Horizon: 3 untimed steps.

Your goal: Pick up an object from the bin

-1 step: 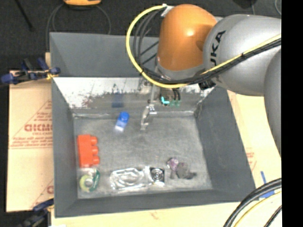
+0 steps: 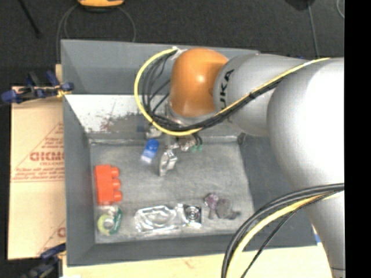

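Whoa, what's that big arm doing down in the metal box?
A robot arm reaches into the grey bin from the right to pick something out. Its end effector hangs low over the back of the bin floor, just beside a small blue piece; whether it has hold of anything I cannot tell. The other things lie apart nearer the front: an orange block, a green-and-white ring, a crumpled clear wrapper and a purplish-grey lump.
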Tool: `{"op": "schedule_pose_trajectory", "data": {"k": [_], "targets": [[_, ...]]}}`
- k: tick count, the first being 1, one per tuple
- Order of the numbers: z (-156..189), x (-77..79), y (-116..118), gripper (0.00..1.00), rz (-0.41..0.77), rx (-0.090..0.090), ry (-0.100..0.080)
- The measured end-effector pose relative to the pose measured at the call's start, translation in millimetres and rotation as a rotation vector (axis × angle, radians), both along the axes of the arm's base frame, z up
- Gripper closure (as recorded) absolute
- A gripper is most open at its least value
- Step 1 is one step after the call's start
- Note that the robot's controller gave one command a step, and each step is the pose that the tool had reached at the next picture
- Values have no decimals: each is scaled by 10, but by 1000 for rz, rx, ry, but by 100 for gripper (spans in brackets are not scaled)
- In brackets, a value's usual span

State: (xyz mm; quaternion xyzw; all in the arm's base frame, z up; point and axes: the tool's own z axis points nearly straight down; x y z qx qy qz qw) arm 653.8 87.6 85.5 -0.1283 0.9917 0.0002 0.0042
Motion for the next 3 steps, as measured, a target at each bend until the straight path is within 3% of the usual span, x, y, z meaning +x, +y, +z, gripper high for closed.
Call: {"op": "schedule_pose_trajectory", "data": {"k": [1, 2, 3], "targets": [[166, 26, -131, 0, 157, -3, 0], [159, 13, 255, 0, 214, -1, 0], [-81, 50, -27, 0, 363, 2, -2]]}}
